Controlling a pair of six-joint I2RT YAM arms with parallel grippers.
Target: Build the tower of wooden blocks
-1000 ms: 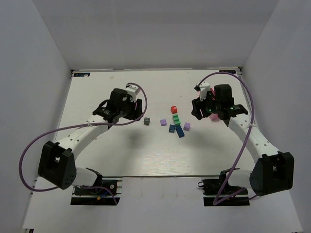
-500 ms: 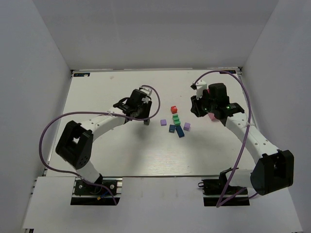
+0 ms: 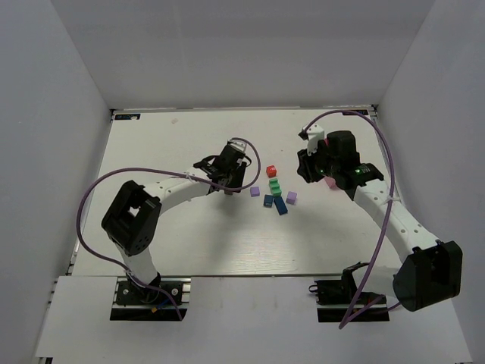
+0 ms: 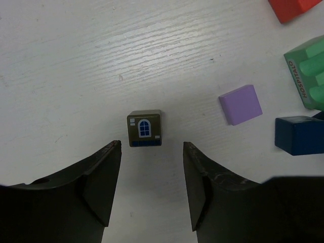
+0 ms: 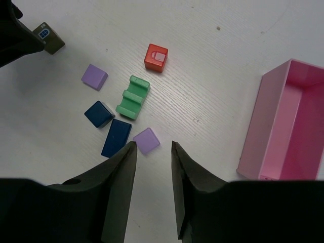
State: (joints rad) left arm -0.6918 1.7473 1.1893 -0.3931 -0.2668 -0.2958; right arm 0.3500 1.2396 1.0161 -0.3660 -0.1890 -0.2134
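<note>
The small wooden blocks lie loose on the table: a red block [image 3: 271, 171], a green ridged block [image 3: 275, 186], two purple blocks [image 3: 255, 191] [image 3: 292, 197] and two blue blocks [image 3: 268, 201] [image 3: 281, 205]. An olive block with a window picture [image 4: 145, 128] sits apart on the left. My left gripper [image 4: 152, 146] is open, with the olive block just ahead of its fingertips. My right gripper [image 5: 153, 146] is open and empty, hovering above the nearer purple block [image 5: 147, 140]. The red block [image 5: 156, 57] and green block [image 5: 133, 97] lie beyond it.
An open pink box [image 5: 283, 121] lies on the table right of the blocks, under the right wrist [image 3: 331, 182]. The left gripper's finger [image 5: 15, 35] shows at the top left of the right wrist view. White walls enclose the table.
My left arm has moved a little rightward to the olive block. My right gripper has shifted only slightly near the pink box.
</note>
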